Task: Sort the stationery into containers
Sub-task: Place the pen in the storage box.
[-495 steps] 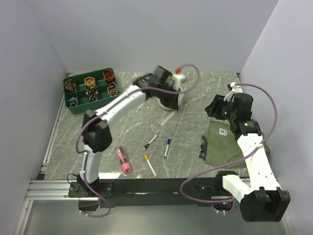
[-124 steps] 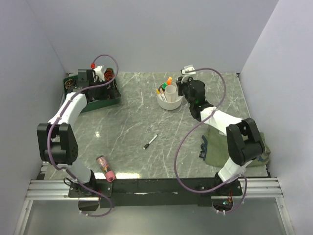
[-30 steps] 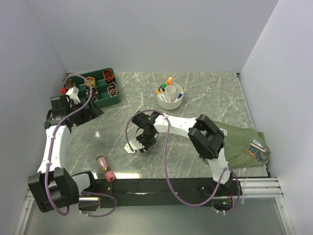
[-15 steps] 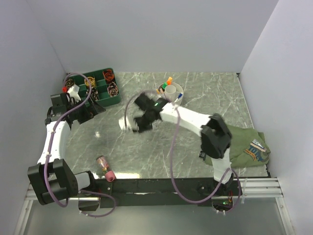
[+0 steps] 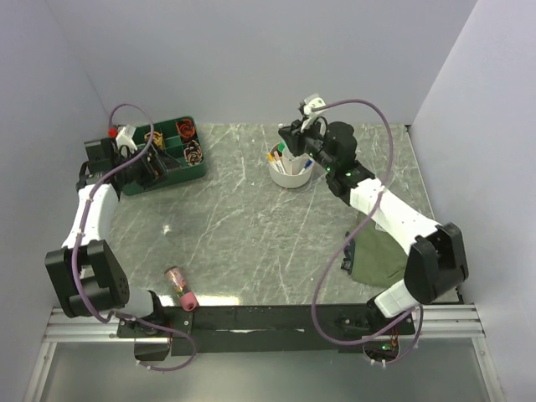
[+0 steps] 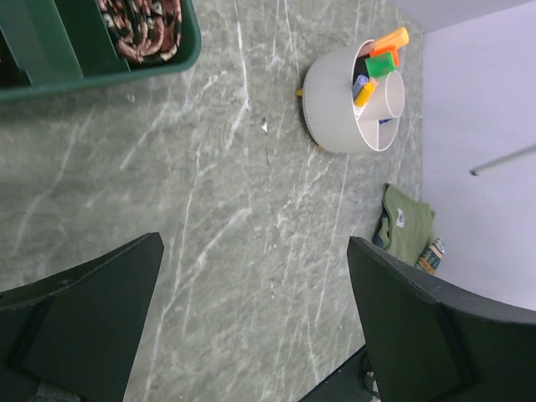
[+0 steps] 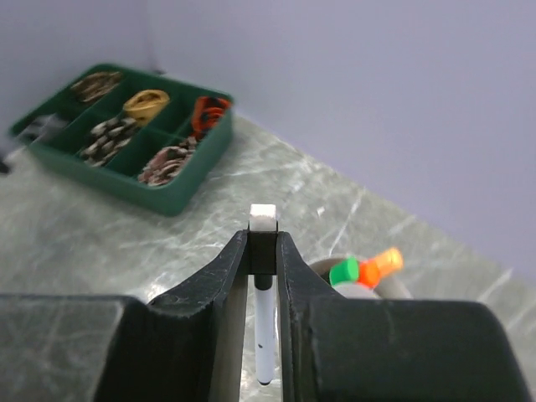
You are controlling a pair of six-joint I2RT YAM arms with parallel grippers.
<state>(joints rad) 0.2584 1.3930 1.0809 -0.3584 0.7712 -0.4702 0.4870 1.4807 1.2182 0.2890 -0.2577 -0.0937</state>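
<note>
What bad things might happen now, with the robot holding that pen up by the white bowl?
The pen is pinched only at its top end by the right fingers, so it might slip or swing and land outside the bowl. The markers already stand up in the bowl, so the pen could hit them and bounce out. The pink-capped bottle lies by the near edge of the table and might roll off.

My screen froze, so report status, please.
Right gripper shut on white pen, by bowl. Left gripper open, near green tray. Pink-capped bottle on table. Nothing blocking.
</note>
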